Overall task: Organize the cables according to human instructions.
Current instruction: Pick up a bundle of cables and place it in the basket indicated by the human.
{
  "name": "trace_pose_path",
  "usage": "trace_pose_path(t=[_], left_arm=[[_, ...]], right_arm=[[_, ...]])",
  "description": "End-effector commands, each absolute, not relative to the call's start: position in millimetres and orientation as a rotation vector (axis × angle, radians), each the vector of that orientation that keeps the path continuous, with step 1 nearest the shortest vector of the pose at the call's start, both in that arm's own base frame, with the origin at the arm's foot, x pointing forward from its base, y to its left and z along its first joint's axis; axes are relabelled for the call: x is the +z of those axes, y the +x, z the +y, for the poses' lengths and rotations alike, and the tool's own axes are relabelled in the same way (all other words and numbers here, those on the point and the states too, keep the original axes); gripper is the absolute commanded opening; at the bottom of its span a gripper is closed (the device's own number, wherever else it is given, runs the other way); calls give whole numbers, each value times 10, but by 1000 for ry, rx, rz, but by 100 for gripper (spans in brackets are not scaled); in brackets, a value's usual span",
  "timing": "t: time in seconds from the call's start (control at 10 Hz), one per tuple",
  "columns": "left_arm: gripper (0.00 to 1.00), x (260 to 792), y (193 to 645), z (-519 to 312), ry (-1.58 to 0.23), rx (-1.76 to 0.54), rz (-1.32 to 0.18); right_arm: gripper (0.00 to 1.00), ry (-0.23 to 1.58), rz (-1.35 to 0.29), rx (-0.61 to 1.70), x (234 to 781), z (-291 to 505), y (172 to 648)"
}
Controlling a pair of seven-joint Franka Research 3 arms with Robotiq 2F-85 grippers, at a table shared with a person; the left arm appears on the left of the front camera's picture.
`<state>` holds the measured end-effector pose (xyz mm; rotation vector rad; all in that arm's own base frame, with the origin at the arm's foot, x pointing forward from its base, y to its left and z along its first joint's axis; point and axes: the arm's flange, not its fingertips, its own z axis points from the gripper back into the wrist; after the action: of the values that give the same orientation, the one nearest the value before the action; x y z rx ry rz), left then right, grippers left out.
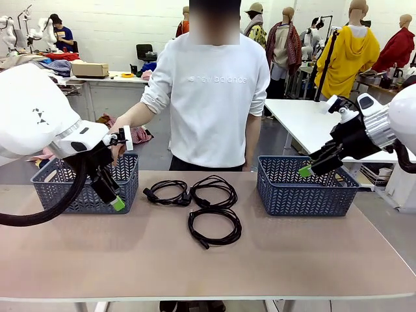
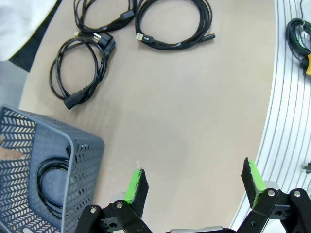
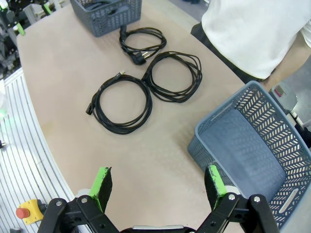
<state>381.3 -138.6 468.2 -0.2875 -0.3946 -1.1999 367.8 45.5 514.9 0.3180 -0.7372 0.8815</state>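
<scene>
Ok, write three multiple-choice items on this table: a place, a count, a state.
1. Where does the one stowed cable lie?
A. in the left basket
B. in the right basket
C. in the person's hand
2. How many coiled cables lie on the table?
A. one
B. three
C. five
3. How does the left pincer stand?
A. open, holding nothing
B. shut on a cable
C. shut on a basket rim
Key: 1 A, its loop lies on that basket's floor; 2 B, three loops lie on it; 3 A, its green pads stand wide apart.
</scene>
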Motion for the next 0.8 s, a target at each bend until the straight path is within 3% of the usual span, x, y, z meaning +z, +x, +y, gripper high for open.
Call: trace_pose_path(t=[0.0, 0.7], left_arm=[[100, 4682, 3813, -1386, -287, -1200, -395], [100, 4455, 4951, -2533, -53, -1555, -248]], right_arm=[[100, 335, -750, 895, 5142, 449, 3695], [100, 335, -750, 895, 5142, 449, 3695]])
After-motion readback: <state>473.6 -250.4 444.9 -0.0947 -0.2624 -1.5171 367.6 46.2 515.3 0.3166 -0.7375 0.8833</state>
